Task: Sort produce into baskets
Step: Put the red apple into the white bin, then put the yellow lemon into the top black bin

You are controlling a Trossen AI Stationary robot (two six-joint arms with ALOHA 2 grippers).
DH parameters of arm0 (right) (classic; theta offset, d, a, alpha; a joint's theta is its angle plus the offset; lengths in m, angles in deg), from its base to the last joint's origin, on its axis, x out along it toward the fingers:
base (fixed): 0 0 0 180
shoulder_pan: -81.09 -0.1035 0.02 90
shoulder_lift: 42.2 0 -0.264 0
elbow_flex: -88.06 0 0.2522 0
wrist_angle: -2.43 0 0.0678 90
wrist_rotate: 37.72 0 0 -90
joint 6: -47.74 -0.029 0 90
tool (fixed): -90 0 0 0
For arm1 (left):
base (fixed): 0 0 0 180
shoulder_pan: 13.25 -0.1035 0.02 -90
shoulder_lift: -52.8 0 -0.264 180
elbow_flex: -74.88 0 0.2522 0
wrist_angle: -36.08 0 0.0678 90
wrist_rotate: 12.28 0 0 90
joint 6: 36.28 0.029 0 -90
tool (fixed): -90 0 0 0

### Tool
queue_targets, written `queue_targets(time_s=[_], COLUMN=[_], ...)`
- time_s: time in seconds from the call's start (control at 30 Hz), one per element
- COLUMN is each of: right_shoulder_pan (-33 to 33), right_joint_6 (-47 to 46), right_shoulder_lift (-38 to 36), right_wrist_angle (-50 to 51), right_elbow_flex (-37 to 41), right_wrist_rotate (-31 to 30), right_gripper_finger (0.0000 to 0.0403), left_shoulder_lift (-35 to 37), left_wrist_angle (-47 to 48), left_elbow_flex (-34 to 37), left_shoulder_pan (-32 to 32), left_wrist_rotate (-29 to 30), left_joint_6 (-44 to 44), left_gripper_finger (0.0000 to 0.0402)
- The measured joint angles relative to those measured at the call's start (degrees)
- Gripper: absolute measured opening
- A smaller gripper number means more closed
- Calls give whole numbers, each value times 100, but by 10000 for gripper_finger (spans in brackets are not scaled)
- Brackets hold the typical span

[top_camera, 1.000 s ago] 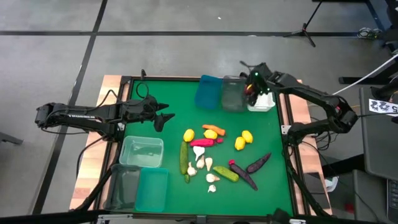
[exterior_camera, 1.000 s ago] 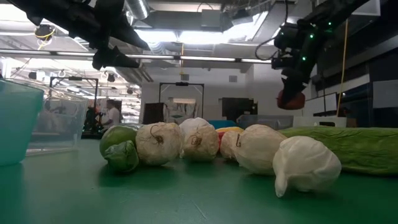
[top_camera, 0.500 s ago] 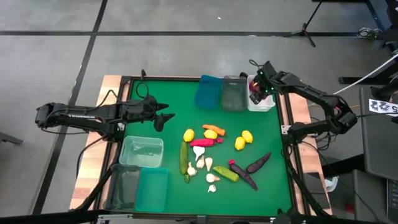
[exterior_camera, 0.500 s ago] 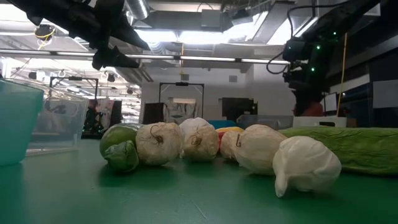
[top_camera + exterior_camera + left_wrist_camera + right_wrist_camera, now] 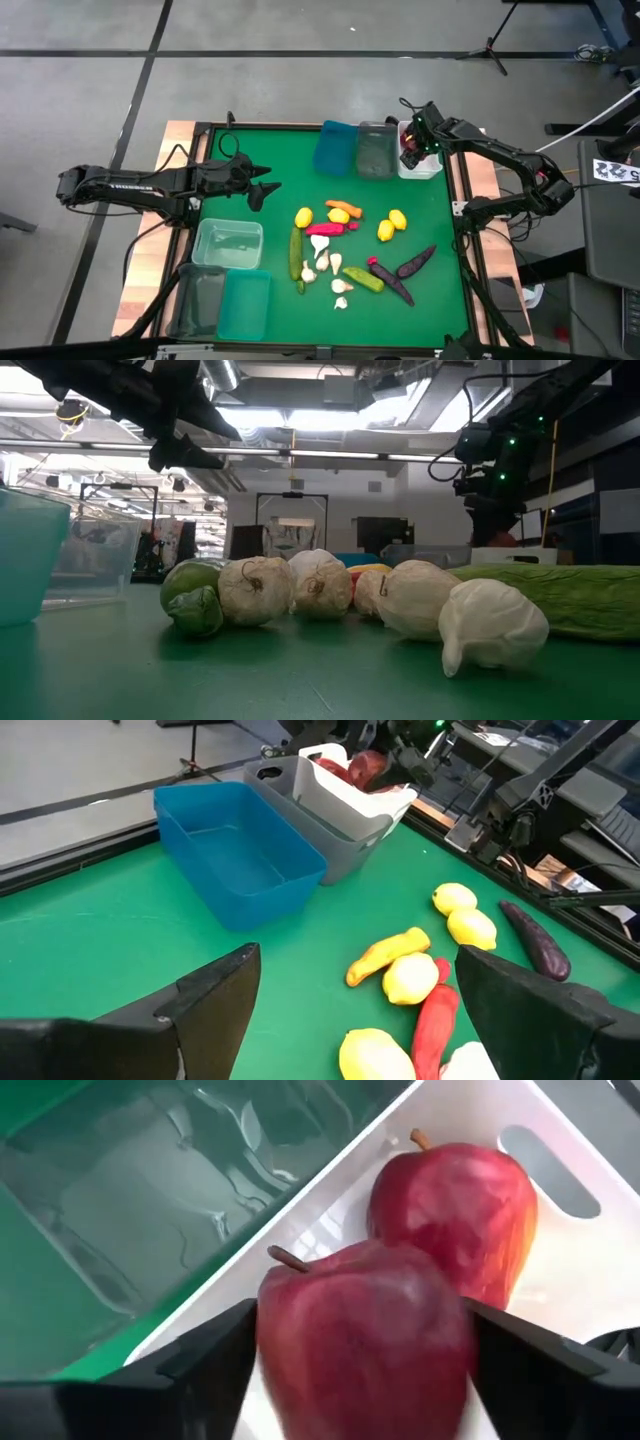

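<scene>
My right gripper [image 5: 408, 152] is over the white bin [image 5: 428, 168] at the table's far right, letting go of a red apple [image 5: 365, 1340]. A second red apple [image 5: 455, 1210] lies in that bin. My left gripper [image 5: 262, 186] is open and empty, hovering at the table's left. Lemons [image 5: 391, 224], an orange carrot [image 5: 343, 206], a pink pepper [image 5: 330, 228], cucumbers [image 5: 296, 252], white garlic [image 5: 322, 262] and dark eggplants [image 5: 415, 262] lie on the green mat in the middle. My right gripper is opening around the red apple, still between its two fingers, coming from above. The apple's stem [image 5: 288, 1258] points away from the fingers. The apple sits low inside the white bin [image 5: 330, 1210], against the other apple; whether it rests on the floor, I cannot tell.
A blue bin [image 5: 335, 147] and a grey-clear bin [image 5: 375, 148] stand beside the white one at the far edge. A pale clear bin [image 5: 227, 243], a dark clear bin [image 5: 197, 300] and a teal bin [image 5: 245, 305] stand at the near left.
My right gripper has lowered the red apple into the white bin, beside the other apple.
</scene>
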State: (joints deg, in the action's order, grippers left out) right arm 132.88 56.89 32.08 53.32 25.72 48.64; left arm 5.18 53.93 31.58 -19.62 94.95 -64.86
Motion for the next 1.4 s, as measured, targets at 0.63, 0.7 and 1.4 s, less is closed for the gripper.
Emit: queue_targets(time_s=[0.63, 0.7, 1.4], right_shoulder_pan=[-2, -2, -173], right_joint_6=[11, 22, 1137], right_shoulder_lift=[-15, -15, -17], right_wrist_angle=[215, 216, -427], right_elbow_flex=[-617, -755, -1827], right_wrist_rotate=[416, 884, 6937], right_gripper_finger=[347, 347, 348], left_shoulder_lift=[-1, -2, 8], left_wrist_angle=[2, -4, 669], left_elbow_flex=[0, 0, -1296], left_shoulder_pan=[0, 0, -1050], left_wrist_rotate=[-2, -2, -1356], left_joint_6=[-105, -32, 1307], left_gripper_finger=[329, 329, 329])
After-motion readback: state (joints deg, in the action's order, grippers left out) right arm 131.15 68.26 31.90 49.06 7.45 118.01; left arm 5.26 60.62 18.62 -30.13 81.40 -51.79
